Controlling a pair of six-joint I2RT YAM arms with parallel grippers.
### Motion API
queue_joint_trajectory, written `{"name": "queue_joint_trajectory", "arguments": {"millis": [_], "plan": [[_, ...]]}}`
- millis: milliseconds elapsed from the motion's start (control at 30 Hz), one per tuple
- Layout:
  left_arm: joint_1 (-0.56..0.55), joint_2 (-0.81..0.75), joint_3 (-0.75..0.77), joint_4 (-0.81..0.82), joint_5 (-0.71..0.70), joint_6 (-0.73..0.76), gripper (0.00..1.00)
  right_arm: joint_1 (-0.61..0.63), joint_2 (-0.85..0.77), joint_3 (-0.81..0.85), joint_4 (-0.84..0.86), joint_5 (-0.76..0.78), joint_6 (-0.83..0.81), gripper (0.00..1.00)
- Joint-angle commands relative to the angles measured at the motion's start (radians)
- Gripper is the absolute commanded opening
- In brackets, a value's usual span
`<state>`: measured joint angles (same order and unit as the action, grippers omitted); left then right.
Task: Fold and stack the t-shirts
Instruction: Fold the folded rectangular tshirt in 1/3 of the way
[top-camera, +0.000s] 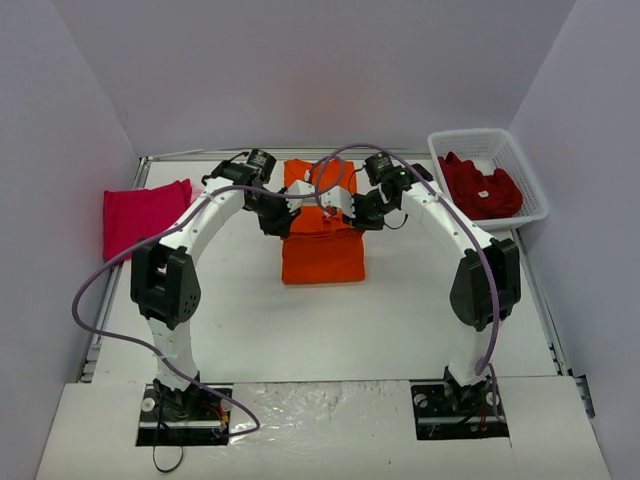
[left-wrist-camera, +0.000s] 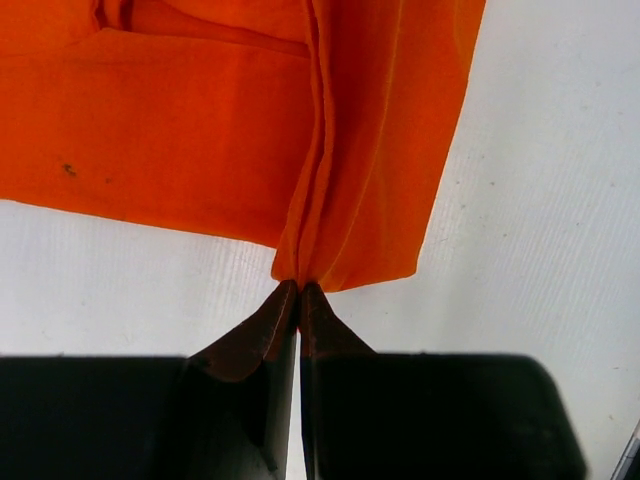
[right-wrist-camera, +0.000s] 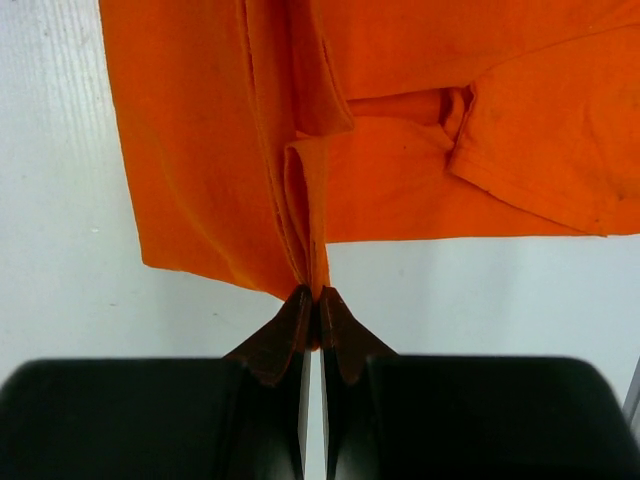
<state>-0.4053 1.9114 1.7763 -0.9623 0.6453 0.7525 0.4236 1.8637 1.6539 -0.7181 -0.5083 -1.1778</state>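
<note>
The bright orange t-shirt (top-camera: 322, 250) lies partly folded in the middle of the table. My left gripper (top-camera: 280, 222) is shut on its left side and pinches a bunched fold of the cloth (left-wrist-camera: 330, 220) at the fingertips. My right gripper (top-camera: 362, 215) is shut on its right side and pinches a fold of the same shirt (right-wrist-camera: 300, 200). Both lift the held cloth a little above the table. A magenta-pink t-shirt (top-camera: 140, 215) lies folded at the far left. Dark red t-shirts (top-camera: 482, 188) lie in the basket.
A white plastic lattice basket (top-camera: 520, 160) stands at the back right corner. Grey walls close in the table on three sides. The arm bases (top-camera: 180, 400) sit at the near edge.
</note>
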Motion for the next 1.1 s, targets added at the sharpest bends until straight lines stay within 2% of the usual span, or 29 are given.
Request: {"name": "queue_joint_trajectory", "arguments": {"millis": [0,433,833,1067], "plan": [[-0.012,-0.005,0.063,0.014,0.004,0.038,0.02,-0.013,0.037,0.055,0.017,0.01,0.04,0.0],[0.011,0.067,0.118,0.037,-0.001,0.05,0.02,-0.026,0.146,0.13,0.037,0.013,0.041,0.0],[0.028,0.193,0.239,0.014,0.005,0.074,0.02,-0.054,0.256,0.208,0.037,0.014,0.049,0.0],[0.036,0.222,0.248,0.025,0.013,0.079,0.02,-0.066,0.298,0.234,0.036,0.013,0.052,0.0]]}}
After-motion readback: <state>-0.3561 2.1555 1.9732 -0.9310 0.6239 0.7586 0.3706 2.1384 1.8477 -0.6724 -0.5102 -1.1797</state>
